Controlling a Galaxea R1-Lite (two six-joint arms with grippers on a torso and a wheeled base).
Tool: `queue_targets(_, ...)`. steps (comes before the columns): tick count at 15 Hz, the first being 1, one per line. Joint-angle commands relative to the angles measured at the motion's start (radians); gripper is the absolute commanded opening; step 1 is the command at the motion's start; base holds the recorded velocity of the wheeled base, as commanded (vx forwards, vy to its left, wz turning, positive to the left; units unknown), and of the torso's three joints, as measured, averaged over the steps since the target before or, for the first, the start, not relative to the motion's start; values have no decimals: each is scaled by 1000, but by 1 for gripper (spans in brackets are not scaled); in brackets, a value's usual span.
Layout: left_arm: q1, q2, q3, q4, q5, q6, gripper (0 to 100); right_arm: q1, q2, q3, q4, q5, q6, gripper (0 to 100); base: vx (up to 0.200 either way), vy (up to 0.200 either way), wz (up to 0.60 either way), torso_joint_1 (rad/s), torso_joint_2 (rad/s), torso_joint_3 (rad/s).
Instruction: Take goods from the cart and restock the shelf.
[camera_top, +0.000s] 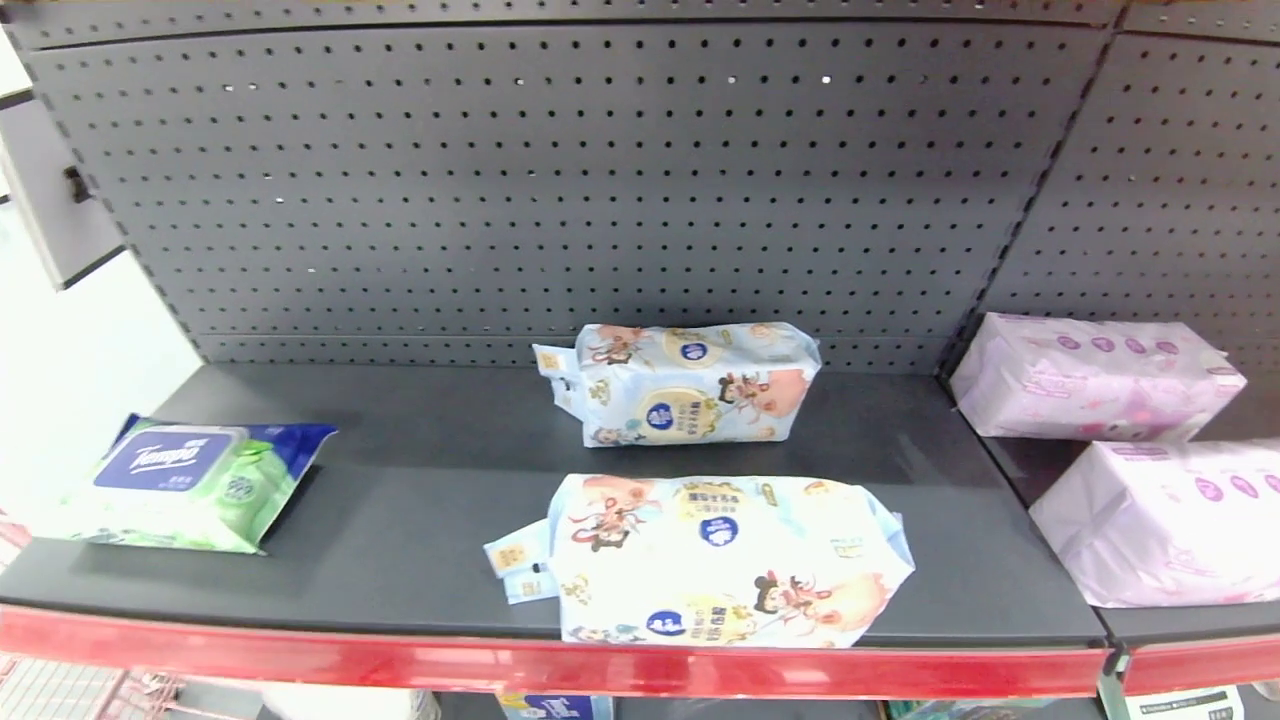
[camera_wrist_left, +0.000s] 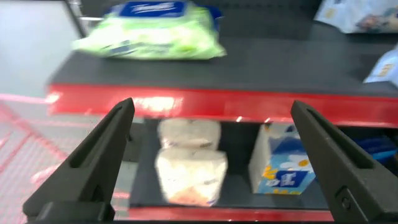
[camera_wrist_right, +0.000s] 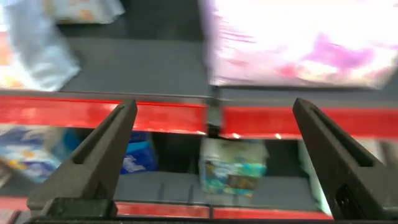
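"Two cartoon-print packs (camera_top: 725, 560) lie mid-shelf (camera_top: 420, 480). The jaws?"

"Both pairs gape wide, empty, facing the red lip (camera_top: 600, 665). Best next: turn to the cart (camera_top: 60, 690), grip a pack across its middle."

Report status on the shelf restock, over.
Left gripper and right gripper open, empty. Two cartoon-print tissue packs mid-shelf, green wipes pack left, pink packs right. Bare shelf between wipes and tissues.

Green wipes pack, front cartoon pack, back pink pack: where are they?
green wipes pack (camera_top: 190, 485): head view, middle of top face.
front cartoon pack (camera_top: 725, 560): head view, middle of top face.
back pink pack (camera_top: 1095, 378): head view, middle of top face.
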Motion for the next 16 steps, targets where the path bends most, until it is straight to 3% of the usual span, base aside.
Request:
queue_targets(1, 1, -1, 0, 0, 0, 0, 100, 0, 0, 0, 0, 1, 0, 100, 0, 0, 0, 0, 0, 0)
queue_targets(11, 1, -1, 0, 0, 0, -2, 100, 1, 0, 0, 0, -1, -3, 100, 0, 0, 0, 0, 0, 0)
queue_targets(14, 1, -1, 0, 0, 0, -2, 100, 1, 0, 0, 0, 1, -3, 100, 0, 0, 600, 2, 1, -1)
queue_targets(16, 1, -1, 0, 0, 0, -2, 100, 1, 0, 0, 0, -1, -2, 100, 0, 0, 0, 0, 0, 0)
